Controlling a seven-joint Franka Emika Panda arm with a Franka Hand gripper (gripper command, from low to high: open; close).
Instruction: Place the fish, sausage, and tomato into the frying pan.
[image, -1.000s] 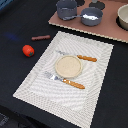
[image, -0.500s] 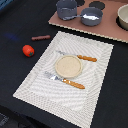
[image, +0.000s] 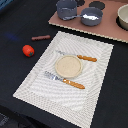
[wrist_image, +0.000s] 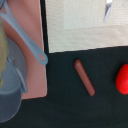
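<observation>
Exterior view: nothing has shifted since earlier; the sausage (image: 41, 37) and tomato (image: 28, 50) lie on the dark table (image: 20, 20), a white patch shows in the pan (image: 91, 16). Wrist view: sausage (wrist_image: 84, 77) and tomato (wrist_image: 122, 79) lie below the claw, whose opening I cannot tell.

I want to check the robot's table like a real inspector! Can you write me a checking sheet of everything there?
Surface: dark table with a striped placemat and a pinkish board.
Job's things: tomato and sausage on the dark table, apart; frying pan on the board with a white patch inside, not clearly the fish.
Clutter: grey pot, beige bowl, tan plate, knife and fork with orange handles.
Grippers: nothing seen.
Cables: nothing seen.
Surroundings: something blue and some dark clutter past the table.
</observation>
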